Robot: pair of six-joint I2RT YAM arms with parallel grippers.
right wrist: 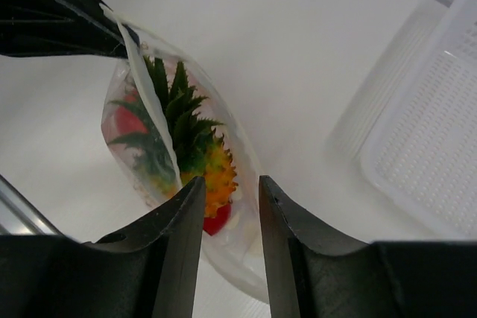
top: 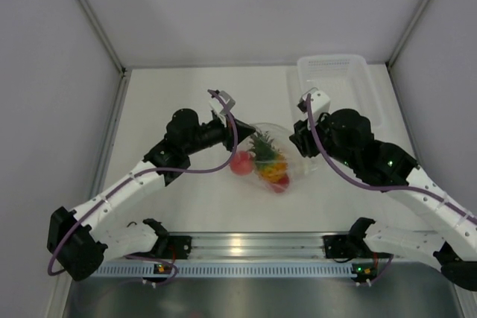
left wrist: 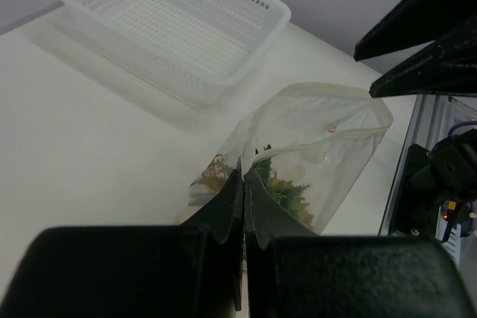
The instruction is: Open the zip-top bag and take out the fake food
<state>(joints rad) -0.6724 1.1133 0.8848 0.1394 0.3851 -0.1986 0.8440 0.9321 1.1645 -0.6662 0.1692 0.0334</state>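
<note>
My left end effector (left wrist: 243, 173) is pinching the bag (left wrist: 328, 135) rim at mid-frame on the worktop (top: 171, 94). My right end effector (right wrist: 231, 184) is spread and holds nothing. The mouth looks open. The pineapple (right wrist: 197, 143) and 2 red fruits (top: 241, 162) are not yet removed.

A white perforated plastic basket (top: 337, 80) is set at the far right corner of the white desk (top: 171, 98). A metal rail (top: 246, 245) is mounted along the near edge.
</note>
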